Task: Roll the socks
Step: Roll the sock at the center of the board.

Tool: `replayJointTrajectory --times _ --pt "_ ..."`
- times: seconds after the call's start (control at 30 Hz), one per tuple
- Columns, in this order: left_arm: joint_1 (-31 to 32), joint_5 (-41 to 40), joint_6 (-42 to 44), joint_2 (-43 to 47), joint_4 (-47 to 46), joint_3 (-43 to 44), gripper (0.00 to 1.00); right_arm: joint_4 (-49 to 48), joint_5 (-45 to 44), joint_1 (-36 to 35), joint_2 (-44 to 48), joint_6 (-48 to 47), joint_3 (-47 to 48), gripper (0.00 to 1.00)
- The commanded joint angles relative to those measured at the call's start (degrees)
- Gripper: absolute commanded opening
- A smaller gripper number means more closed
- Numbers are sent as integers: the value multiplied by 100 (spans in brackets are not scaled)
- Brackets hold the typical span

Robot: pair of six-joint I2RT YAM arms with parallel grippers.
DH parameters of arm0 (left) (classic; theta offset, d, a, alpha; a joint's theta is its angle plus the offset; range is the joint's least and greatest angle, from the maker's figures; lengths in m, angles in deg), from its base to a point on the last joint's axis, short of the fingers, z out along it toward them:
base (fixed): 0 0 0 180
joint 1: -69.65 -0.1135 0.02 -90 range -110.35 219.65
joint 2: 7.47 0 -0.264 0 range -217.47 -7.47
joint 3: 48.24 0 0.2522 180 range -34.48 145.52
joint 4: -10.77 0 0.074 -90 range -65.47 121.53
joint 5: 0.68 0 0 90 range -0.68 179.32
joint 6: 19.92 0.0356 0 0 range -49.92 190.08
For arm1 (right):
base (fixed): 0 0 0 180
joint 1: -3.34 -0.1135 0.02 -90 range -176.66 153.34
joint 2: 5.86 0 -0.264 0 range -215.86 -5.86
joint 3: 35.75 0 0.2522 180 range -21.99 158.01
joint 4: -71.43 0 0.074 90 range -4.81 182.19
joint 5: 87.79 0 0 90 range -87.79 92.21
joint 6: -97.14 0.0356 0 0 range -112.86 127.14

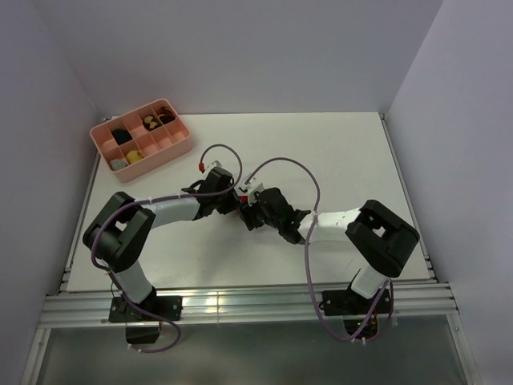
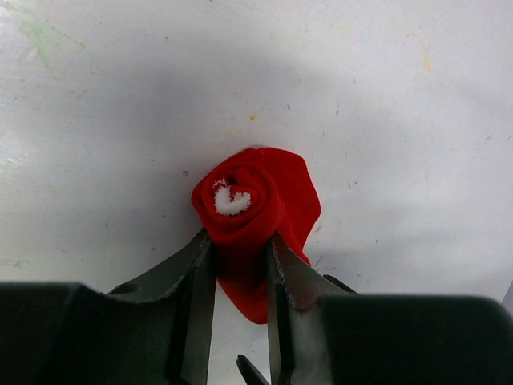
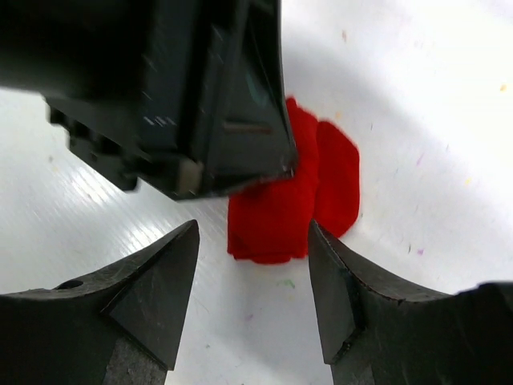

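At the middle of the table: we find the small bright red fabric socks (image 2: 255,204) wound into a compact bundle on the white table (image 2: 120,96), between the two arms.
Left tool: the black left tool (image 2: 239,241) is clamped on the lower part of the bundle, one finger pressing each side.
Right tool: the black right tool (image 3: 252,241) has its jaws spread wide with nothing held; the socks lie just beyond its tips.
Handling: we judge the socks light, soft and springy. They squash easily, will not break, and the roll may loosen if the pinch lets go.
Where to hold: we would grip across the thick body of the roll, not the loose flap that trails out beneath it.
Fabric and shape: a matte knit coiled in a spiral, with a fuzzy white mark at the centre of the coil; from the side it looks like a stubby folded wad.
Table surface: smooth, hard and faintly scuffed, so we expect the fabric to slide on it.
Far left corner: a pink plastic divided tray (image 1: 180,148) holds dark and yellow bundles.
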Motion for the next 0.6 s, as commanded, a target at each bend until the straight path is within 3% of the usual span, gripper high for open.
replayJointTrajectory --times 0.0,0.33,0.43,0.57 --pt "-6 129 141 -110 300 123 4 -533 -284 -104 211 -281 10 64" --pt "-23 217 106 -101 274 141 4 -287 -433 -218 -325 -326 249 62" --pt "-32 313 71 -145 221 141 5 -208 -486 -253 -465 -317 283 58" --pt "-41 331 35 -198 195 176 5 -146 -565 -315 -615 -299 319 43"
